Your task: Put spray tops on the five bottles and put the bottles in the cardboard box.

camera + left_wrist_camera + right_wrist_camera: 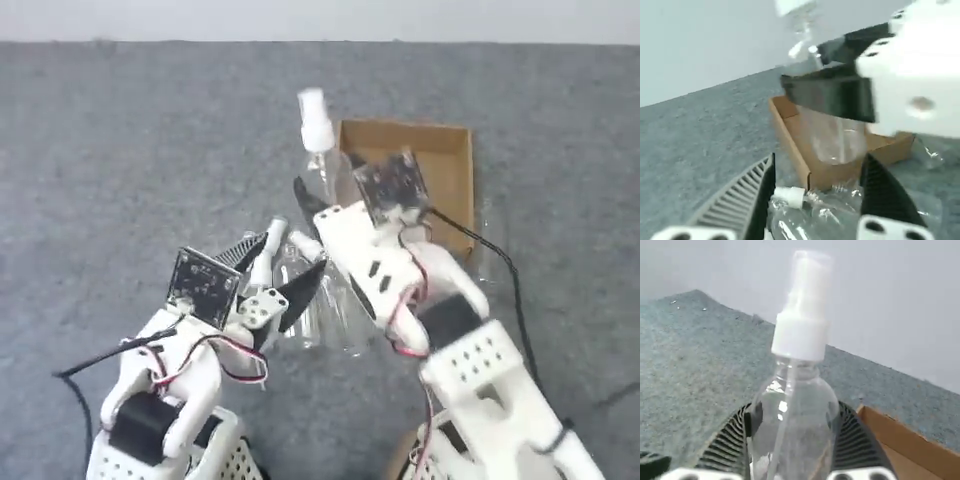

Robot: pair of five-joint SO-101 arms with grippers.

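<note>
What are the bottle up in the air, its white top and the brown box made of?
Bottle: likely clear glossy plastic; you see through it, with bright glints.
Top: white plastic, probably; smooth.
Box: brown cardboard, dull, with folded walls.

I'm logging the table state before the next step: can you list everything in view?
table: one, grey, under everything.
cardboard box: one, brown, open, on the far side of the table.
held bottle: one, clear with a white spray top, upright by the box's edge.
loose bottles: at least two, clear, clustered between the arms; exact count unclear.
white tops: two, on loose bottles lying below the left gripper.
cables: black, along the arms.
right gripper: black fingers, shut on the held bottle.
left gripper: black fingers, open above the loose bottles.
</note>
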